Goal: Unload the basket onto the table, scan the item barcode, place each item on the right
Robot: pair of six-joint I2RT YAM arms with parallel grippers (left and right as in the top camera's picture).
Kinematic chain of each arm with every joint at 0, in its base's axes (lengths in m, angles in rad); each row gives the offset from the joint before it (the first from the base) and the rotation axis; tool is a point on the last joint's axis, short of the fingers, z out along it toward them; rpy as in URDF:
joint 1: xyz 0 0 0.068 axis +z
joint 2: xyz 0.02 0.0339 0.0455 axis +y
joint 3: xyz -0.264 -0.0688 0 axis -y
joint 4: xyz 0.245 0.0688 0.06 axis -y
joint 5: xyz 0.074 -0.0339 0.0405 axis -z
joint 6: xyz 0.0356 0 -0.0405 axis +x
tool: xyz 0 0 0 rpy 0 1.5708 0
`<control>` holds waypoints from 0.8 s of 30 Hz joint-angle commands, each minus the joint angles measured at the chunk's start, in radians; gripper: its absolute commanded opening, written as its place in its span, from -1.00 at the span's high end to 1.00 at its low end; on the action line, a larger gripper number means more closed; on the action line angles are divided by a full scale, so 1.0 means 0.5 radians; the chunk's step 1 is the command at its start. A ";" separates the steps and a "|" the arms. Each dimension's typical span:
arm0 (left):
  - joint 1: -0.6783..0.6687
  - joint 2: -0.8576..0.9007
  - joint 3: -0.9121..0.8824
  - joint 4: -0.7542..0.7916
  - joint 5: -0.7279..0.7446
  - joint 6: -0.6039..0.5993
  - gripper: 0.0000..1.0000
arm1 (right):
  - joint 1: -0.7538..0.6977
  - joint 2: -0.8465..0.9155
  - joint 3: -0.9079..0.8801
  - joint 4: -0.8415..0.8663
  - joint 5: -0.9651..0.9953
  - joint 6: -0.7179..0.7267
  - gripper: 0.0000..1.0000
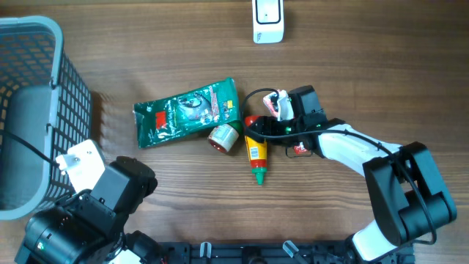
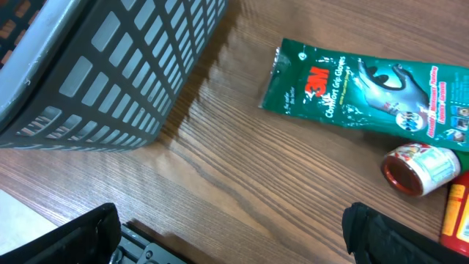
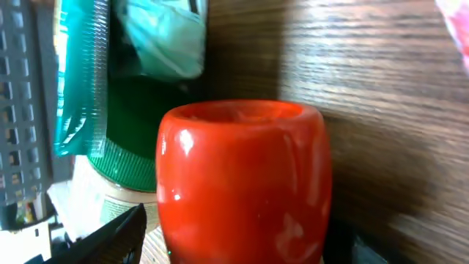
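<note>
The yellow, green-capped plastic bottle (image 1: 256, 152) is laid on the wooden desk (image 1: 366, 66), long axis crosswise to the right gripper (image 1: 256, 126), whose jaws are spread around its red end. The left gripper (image 2: 227, 240), opened wide, is seen farther off.

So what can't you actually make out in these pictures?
- Barcode: can't be read. Overhead, the label on the yellow bottle is too small to read; the right wrist view shows only its red end, close up.
- Right gripper fingertips: overhead, its own body covers them; the wrist view's bottom edge cuts them off.
- Basket: cut off by the overhead's left edge.
- Jar label: too small.
</note>
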 commanded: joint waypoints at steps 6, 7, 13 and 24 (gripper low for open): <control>0.017 -0.003 -0.007 -0.002 -0.034 -0.040 -1.00 | 0.011 0.037 -0.003 0.040 -0.198 -0.358 -0.38; 0.017 -0.003 -0.007 -0.002 -0.034 -0.040 -1.00 | 0.011 0.037 -0.003 0.044 -0.303 -0.426 -0.28; 0.017 -0.003 -0.007 -0.001 -0.034 -0.040 -1.00 | 0.012 0.037 -0.003 0.072 -0.514 -0.588 -0.01; 0.017 -0.003 -0.007 -0.002 -0.034 -0.041 -1.00 | 0.201 0.037 0.005 0.057 -0.111 -0.499 -0.08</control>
